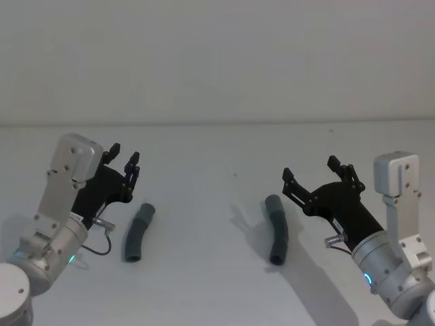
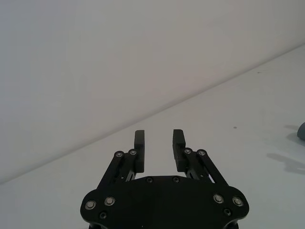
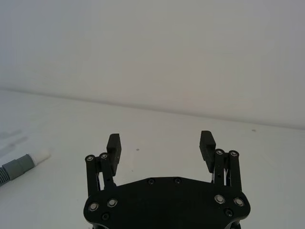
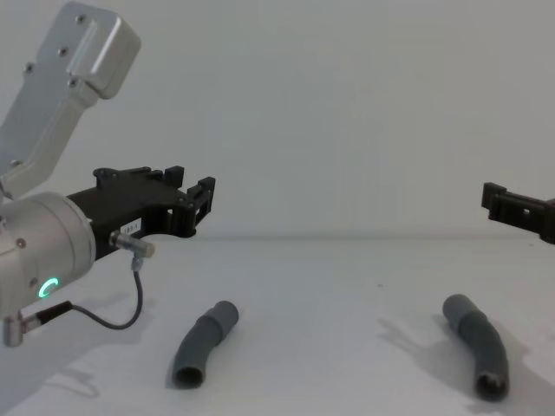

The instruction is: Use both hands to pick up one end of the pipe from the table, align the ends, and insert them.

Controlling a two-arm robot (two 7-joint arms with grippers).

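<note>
- Head view: my left tool hangs over the desk on the left, its fingers parted by a narrow gap with nothing between them. The right tool hangs on the right, its fingers spread wide and bare. The left pipe piece lies flat on the desk just beside the left tool, towards the middle. The right pipe piece lies flat just beside the right tool, also towards the middle. The two pieces are well apart, and neither tool touches one.
- Left wrist view: the two fingers stand parallel with a small gap and bare desk beyond them. A grey bit of pipe shows at the frame edge.
- Right wrist view: the fingers are spread wide over bare desk. A grey cuff with a white tip lies on the desk at the frame edge, and I cannot tell which piece it belongs to.
- Chest view: both curved pieces rest on the desk, each with a round mouth towards me. The left tool hovers above the left piece, and the right tool sits at the right edge, above the right piece.
</note>
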